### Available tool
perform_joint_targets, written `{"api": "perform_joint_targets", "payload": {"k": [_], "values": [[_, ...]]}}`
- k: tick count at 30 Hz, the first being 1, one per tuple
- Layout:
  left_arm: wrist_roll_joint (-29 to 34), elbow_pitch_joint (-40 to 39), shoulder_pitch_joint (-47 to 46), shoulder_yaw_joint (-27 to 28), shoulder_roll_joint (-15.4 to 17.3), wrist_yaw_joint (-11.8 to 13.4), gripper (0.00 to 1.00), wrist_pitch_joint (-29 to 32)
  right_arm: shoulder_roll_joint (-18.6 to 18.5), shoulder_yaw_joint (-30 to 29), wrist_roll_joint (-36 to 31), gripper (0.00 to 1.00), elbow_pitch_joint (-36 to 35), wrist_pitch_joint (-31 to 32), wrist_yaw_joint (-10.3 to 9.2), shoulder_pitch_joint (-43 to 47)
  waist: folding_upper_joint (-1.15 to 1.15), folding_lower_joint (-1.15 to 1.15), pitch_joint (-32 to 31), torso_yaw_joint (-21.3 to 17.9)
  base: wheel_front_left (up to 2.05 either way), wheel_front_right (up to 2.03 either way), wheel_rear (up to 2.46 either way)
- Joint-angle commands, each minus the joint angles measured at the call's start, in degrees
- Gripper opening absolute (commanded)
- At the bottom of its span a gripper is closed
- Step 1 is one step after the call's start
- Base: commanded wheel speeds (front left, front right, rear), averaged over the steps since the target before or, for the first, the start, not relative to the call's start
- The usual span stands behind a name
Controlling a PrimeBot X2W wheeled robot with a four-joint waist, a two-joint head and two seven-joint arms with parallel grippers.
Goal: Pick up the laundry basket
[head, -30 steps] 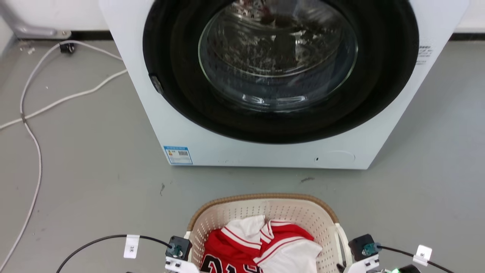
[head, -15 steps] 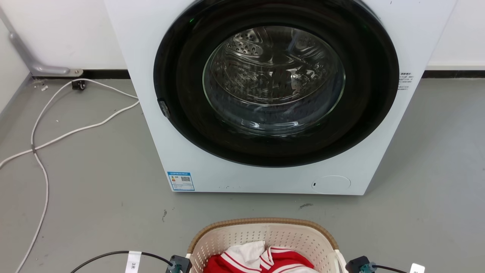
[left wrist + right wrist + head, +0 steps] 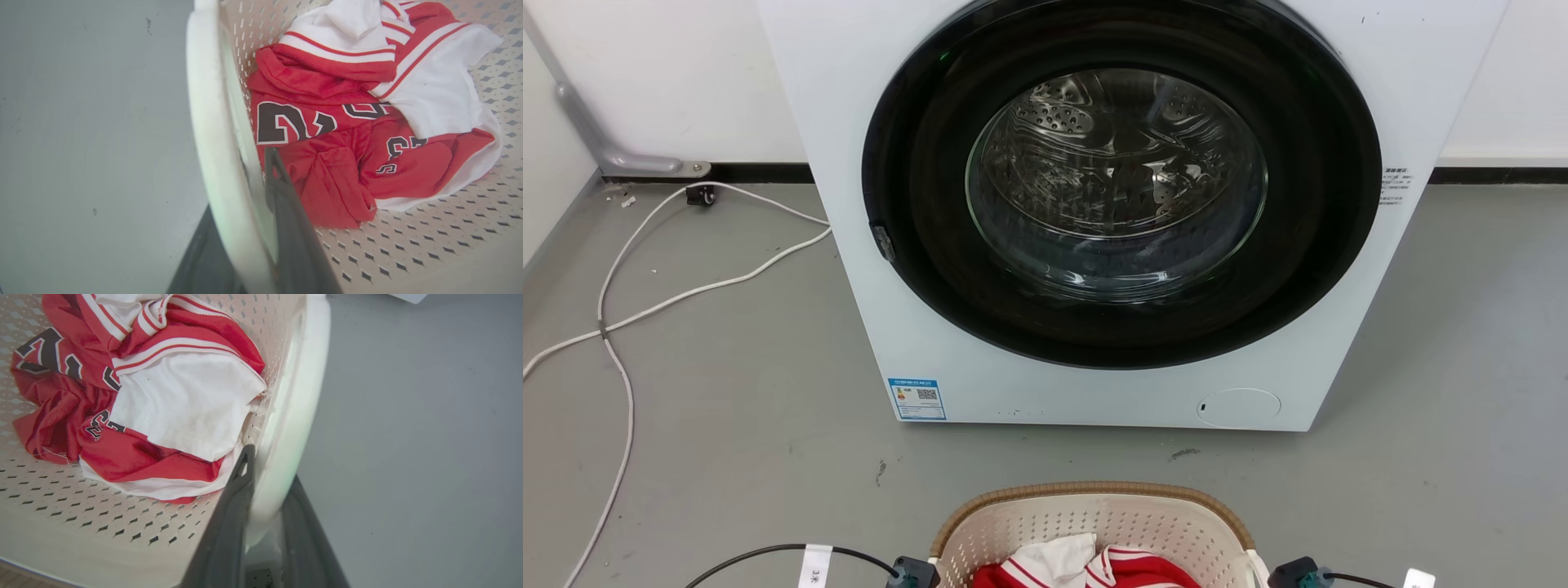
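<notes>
The laundry basket (image 3: 1094, 490), cream perforated plastic with a brown woven-look rim, sits at the bottom middle of the head view, holding a red and white jersey (image 3: 1094, 567). In the left wrist view my left gripper (image 3: 239, 179) is shut on the basket's white left handle (image 3: 208, 122), one dark finger inside the wall and one outside. My right gripper (image 3: 269, 467) is shut the same way on the white right handle (image 3: 298, 396). The jersey (image 3: 347, 122) lies crumpled on the basket floor (image 3: 81, 514). Whether the basket touches the grey floor is hidden.
A white front-loading washing machine (image 3: 1111, 392) with its round glass door shut stands right behind the basket. White cables (image 3: 613, 327) trail over the grey floor at the left, and a grey pipe (image 3: 596, 139) runs down the wall there.
The whole head picture has slid downward, so the camera has moved. The basket shows less of itself at the bottom edge. Both wrists keep their places beside the handles.
</notes>
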Motion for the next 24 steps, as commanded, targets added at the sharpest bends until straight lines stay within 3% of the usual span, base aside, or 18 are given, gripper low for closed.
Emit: {"api": "perform_joint_targets", "payload": {"k": [1,24], "values": [[0.0,-0.2,0.6,-0.6,0.2,-0.5,0.00,0.0,-0.4,0.6,-0.1,0.00,-0.1,0.3,-0.06,0.2,-0.01,0.01,0.0,-0.1,0.00,0.00,0.00],[-3.4,-0.1,0.6,-4.0,0.8,-0.5,0.00,-0.3,-0.7,4.4,3.7,0.00,-0.1,0.1,-0.06,-0.4,-0.01,0.01,0.3,-0.6,0.00,0.00,0.00]]}}
